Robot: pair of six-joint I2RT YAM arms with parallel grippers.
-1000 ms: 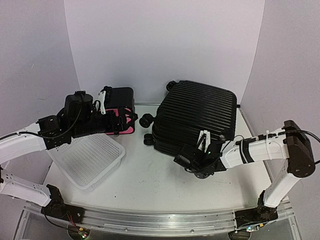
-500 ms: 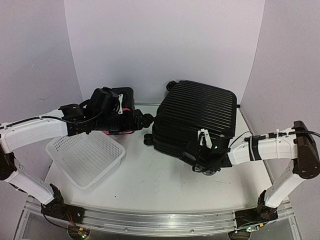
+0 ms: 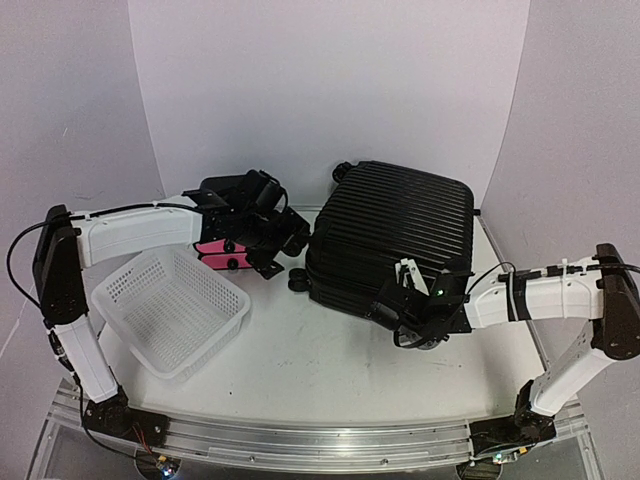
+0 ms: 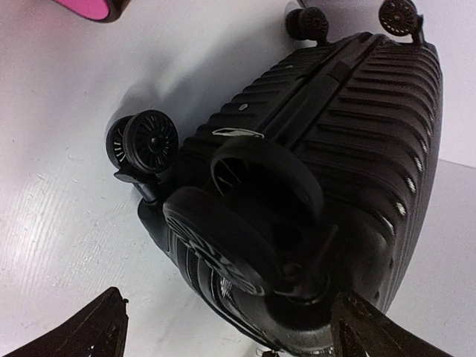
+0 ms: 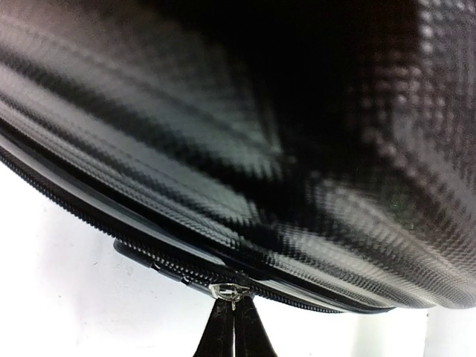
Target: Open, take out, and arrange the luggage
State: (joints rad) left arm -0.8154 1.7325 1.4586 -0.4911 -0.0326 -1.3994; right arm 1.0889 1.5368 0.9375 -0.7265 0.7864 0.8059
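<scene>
The left hand (image 3: 281,250) is spread wide beside the wheels (image 4: 145,141) of the suitcase (image 3: 395,225). The right hand (image 5: 234,306) is pinched shut on the zipper pull (image 5: 227,290) at the suitcase's near edge.

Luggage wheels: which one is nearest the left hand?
The foreground double wheel in the left wrist view, just ahead of the open left hand; the other three are farther.

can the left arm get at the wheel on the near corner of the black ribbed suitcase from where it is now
Probably yes: the open left claw faces a small black caster wheel on the large black ribbed hard-shell suitcase at close range, with nothing between them.
</scene>
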